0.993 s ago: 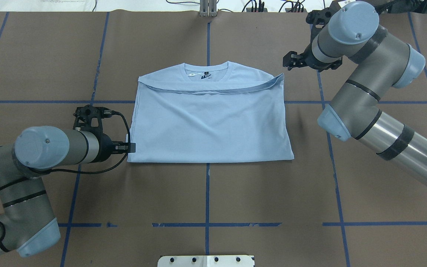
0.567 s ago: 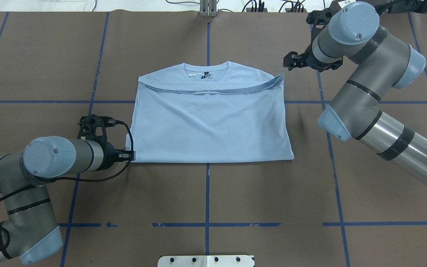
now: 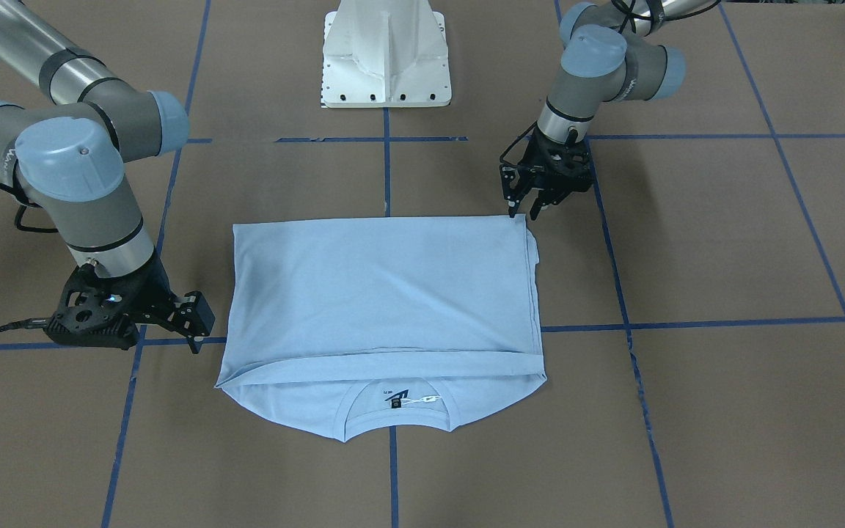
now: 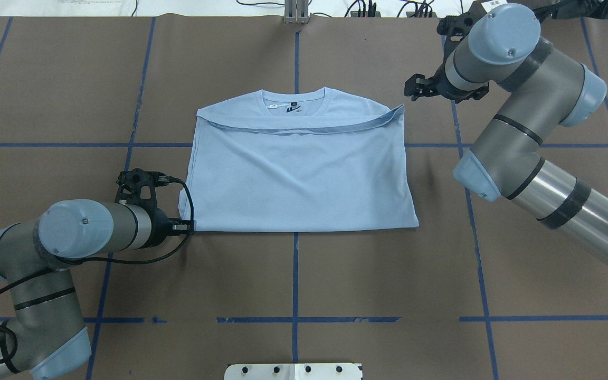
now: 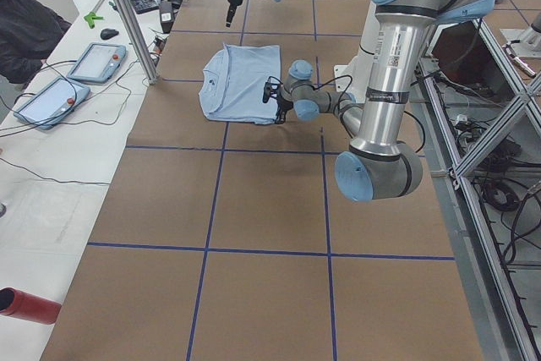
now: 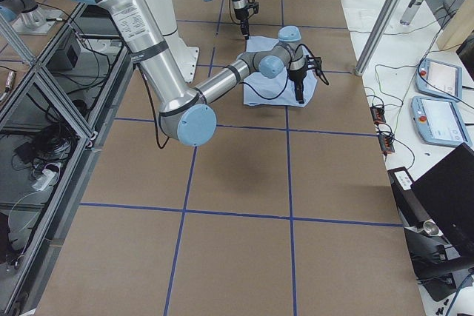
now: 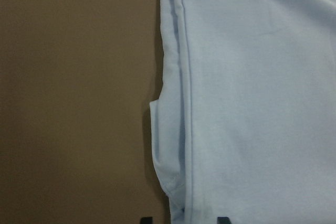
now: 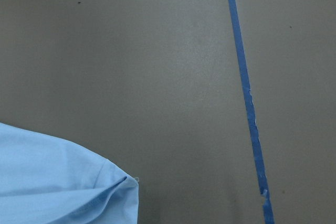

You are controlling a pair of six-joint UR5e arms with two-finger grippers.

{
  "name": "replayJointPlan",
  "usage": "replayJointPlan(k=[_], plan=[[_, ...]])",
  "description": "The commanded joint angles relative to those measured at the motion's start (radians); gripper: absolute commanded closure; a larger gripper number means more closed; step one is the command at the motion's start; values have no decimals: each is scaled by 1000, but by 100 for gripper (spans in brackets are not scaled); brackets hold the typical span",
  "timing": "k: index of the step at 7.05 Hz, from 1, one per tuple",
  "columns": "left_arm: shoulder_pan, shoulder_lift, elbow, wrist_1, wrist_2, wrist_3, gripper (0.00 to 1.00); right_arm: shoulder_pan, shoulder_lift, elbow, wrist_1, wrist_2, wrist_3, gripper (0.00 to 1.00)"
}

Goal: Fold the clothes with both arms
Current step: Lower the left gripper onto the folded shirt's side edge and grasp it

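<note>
T-shirt point(image 4: 298, 179) — folded, long axis across table. L gripper point(image 4: 187, 227): jaws spread astride robot-side left corner; nearer. R gripper point(image 4: 412, 87): jaws spread, empty — off far right corner.

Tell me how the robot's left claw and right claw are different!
The left gripper is at the T-shirt's near corner, its open fingers either side of the edge; the right gripper is off the cloth, over bare table beside the collar-end corner. The left gripper looks low, close to the cloth; the right gripper seems higher. Both are black, point down and hold nothing.
</note>
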Motion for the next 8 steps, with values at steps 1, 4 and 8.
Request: replayJointPlan(k=[1,4,8], plan=[[3,0,0,0,2,-1,66,0,-3,1,1,0,0,0],[4,0,0,0,4,-1,100,0,-4,7,1,0,3,0],[-67,24,0,3,11,109,100,0,-3,7,1,0,3,0]])
